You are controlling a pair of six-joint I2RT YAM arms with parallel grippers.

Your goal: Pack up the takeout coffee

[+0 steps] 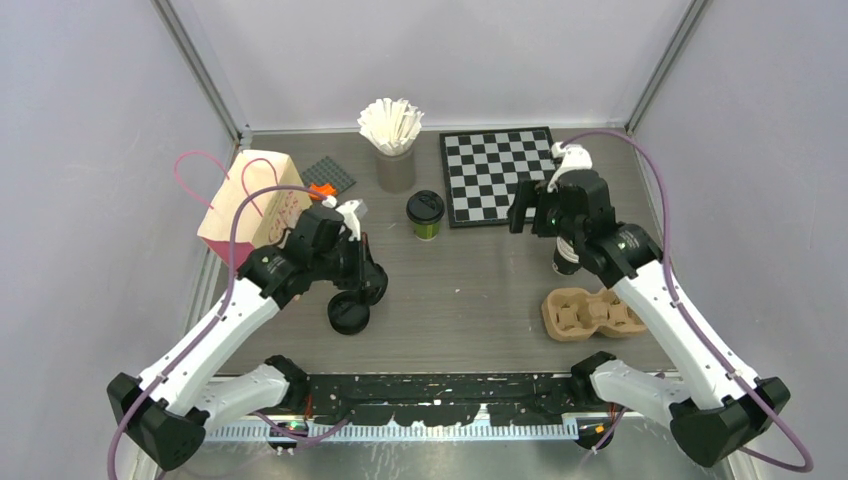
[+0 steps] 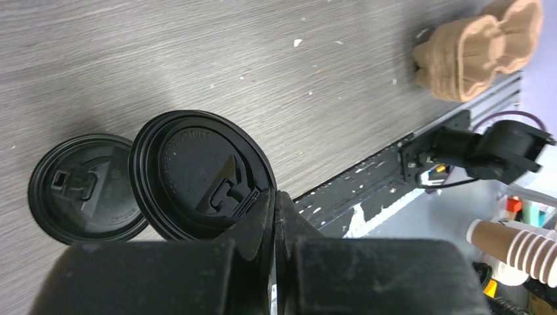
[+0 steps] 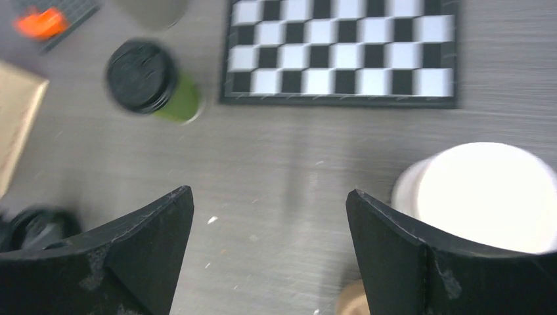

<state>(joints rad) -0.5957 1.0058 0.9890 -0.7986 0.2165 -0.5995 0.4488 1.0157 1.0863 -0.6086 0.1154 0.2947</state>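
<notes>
One takeout coffee cup (image 1: 425, 214), olive-green with a black lid on, stands at the table's middle back; it also shows in the right wrist view (image 3: 148, 82). A second cup (image 3: 483, 197), lidless with a white inside, stands just right of my open, empty right gripper (image 3: 269, 197), and sits under the right arm in the top view (image 1: 563, 260). My left gripper (image 2: 276, 193) is shut on the rim of a loose black lid (image 2: 197, 174) and holds it tilted well above the table. Another black lid (image 2: 82, 187) lies flat on the table.
A cream paper bag (image 1: 250, 195) with pink handles stands at the left. A brown pulp carrier (image 1: 590, 312) lies at the front right. A chessboard (image 1: 500, 175), a cup of white paper sticks (image 1: 392, 130) and a grey plate (image 1: 328, 178) sit at the back.
</notes>
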